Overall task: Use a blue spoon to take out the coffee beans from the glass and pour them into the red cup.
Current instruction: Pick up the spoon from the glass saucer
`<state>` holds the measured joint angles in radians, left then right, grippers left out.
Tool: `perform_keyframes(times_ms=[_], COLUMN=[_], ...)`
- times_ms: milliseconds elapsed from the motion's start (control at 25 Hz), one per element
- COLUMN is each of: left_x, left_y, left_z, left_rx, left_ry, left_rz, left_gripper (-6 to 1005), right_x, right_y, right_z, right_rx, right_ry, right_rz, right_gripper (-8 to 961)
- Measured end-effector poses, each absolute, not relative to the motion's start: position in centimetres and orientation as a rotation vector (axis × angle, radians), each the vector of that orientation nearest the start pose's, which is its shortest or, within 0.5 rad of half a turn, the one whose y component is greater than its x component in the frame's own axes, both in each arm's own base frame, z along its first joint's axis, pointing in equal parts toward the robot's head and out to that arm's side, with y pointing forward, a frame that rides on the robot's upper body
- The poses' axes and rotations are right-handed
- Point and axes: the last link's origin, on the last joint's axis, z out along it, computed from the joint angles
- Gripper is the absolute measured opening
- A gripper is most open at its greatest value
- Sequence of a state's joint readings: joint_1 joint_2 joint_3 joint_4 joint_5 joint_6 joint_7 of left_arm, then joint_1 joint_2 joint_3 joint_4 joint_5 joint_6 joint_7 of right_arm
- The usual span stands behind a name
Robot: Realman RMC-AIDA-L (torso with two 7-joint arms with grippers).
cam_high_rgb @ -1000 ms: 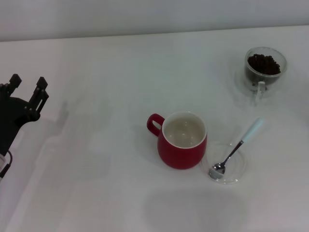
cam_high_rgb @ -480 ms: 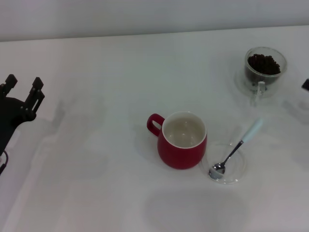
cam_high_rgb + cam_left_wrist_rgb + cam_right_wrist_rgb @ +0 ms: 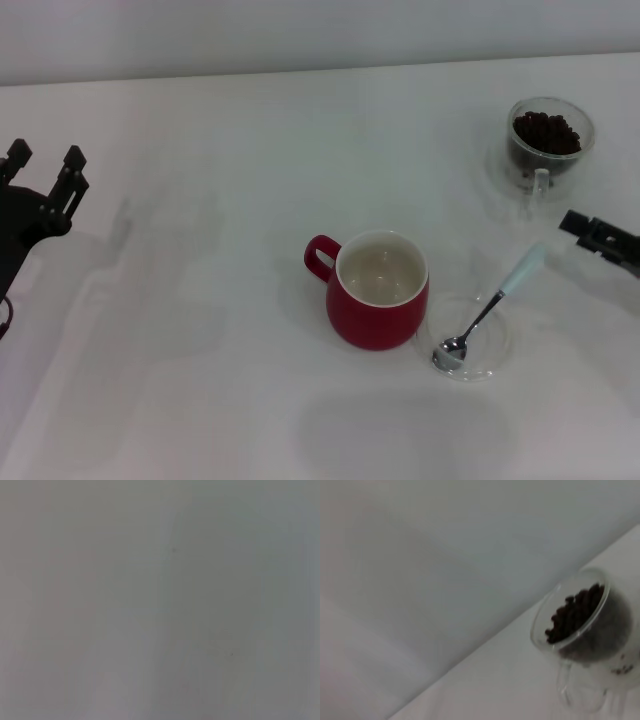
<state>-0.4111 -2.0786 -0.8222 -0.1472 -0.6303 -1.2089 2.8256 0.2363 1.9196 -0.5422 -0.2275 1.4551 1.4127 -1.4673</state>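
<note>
right gripper point(image 3: 572, 222) near the blue spoon point(image 3: 490, 308)
its tip sits just beside the pale handle (finger state unclear), apart from it; left gripper point(image 3: 44, 165) spread, far left.

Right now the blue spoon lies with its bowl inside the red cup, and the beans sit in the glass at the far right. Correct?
Not quite. The head view shows the blue spoon's bowl resting on the clear saucer beside the red cup, not inside it. The coffee beans do sit in the glass at the far right.
</note>
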Motion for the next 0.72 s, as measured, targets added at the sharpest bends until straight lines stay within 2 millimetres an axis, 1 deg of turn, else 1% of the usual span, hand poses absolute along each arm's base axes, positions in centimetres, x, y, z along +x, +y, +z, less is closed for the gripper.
perform_keyframes(times_ms=[320,720], left_x=[-31.5,-31.7], left_y=[31.6,31.2], left_z=[-3.7,-3.8], left_rx=[-1.804,-1.810], left_ry=[-0.560,-0.559], left_rz=[-0.802,-0.799], left_gripper=[643,644], right_x=[39.1,38.1], right_y=[23.5,24.0], right_z=[1.6,0.0], right_rx=[-1.840,-1.904], right_ry=[1.691,1.705], right_rz=[1.033,1.009], right_gripper=[803,802])
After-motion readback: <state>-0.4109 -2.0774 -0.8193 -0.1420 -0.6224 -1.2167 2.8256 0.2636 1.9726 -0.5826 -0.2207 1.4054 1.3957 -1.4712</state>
